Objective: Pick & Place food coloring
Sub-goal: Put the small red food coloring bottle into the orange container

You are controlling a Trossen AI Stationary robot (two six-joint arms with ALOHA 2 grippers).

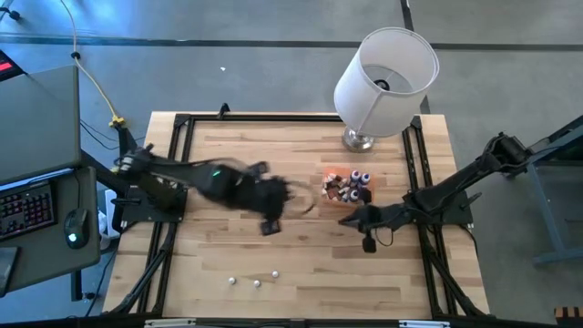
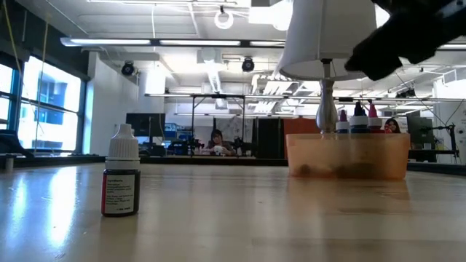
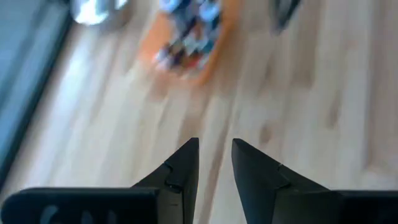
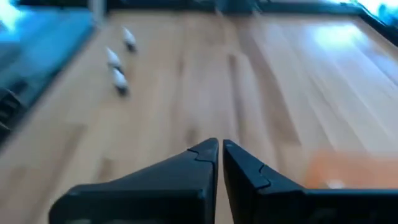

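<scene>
The food coloring (image 1: 350, 186) is split in two lots: most of the tiny bottles stand packed in the orange tray (image 1: 333, 173) near the lamp (image 1: 383, 77) at the far side of the table (image 1: 301, 264), and three loose bottles (image 1: 255, 280) sit well apart from it near the front edge. In the low view one loose bottle (image 2: 121, 180) stands upright, long axis vertical, whitish cap up and label facing the camera; the capped tips in the tray (image 2: 357, 116) also point straight up, which I judge keeps them easy to pinch from above. My right gripper (image 4: 219, 151) hovers just in front of the tray, fingers nearly closed with only a slit between them and nothing in it, so I judge a bottle has been let go there. It looks toward the three stragglers (image 4: 118, 59) across the boards. My left gripper (image 3: 215, 155) hangs over the middle of the table, facing the tray (image 3: 214, 40), its fingers a little apart and empty, placed, I judge, to share the work.
</scene>
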